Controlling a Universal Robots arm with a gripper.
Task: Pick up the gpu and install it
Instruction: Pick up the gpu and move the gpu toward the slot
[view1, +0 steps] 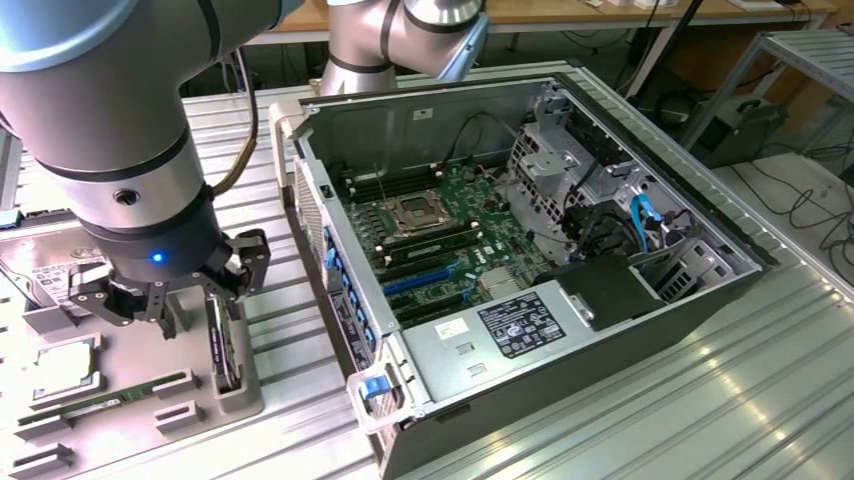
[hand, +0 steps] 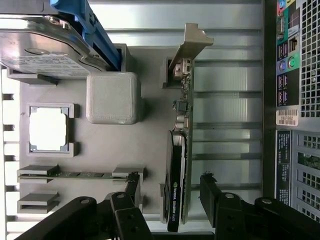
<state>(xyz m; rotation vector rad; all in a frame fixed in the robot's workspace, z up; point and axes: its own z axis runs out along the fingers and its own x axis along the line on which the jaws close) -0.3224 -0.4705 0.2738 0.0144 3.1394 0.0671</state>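
note the gripper (hand: 171, 192) spread wide and holding nothing. find one finger (hand: 131, 192) on each side of the gpu (hand: 179, 150), with a gap left on both sides and no contact. in the exterior view, see the same gripper poised just above the gray tray (view1: 214, 395) at the exterior view's left, over the card.

locate the gpu standing on edge in a slot of the tray, with the silver bracket (hand: 192, 42) at the end away from the fingers and the black fan shroud (hand: 175, 175) at the end between them.

on the same tray, identify a hard drive (hand: 42, 50) with a blue rail (hand: 82, 22), a gray block (hand: 111, 97), a square processor (hand: 48, 129) and a memory stick (hand: 75, 174) set on edge. beside the tray, find the open computer case (view1: 534, 250) with the motherboard (view1: 441, 235) exposed.

treat the gpu in the exterior view as hard to make out: seen edge-on, dark, partly behind a finger. treat the hard drive and the case as cut off at the edge of the wrist view.
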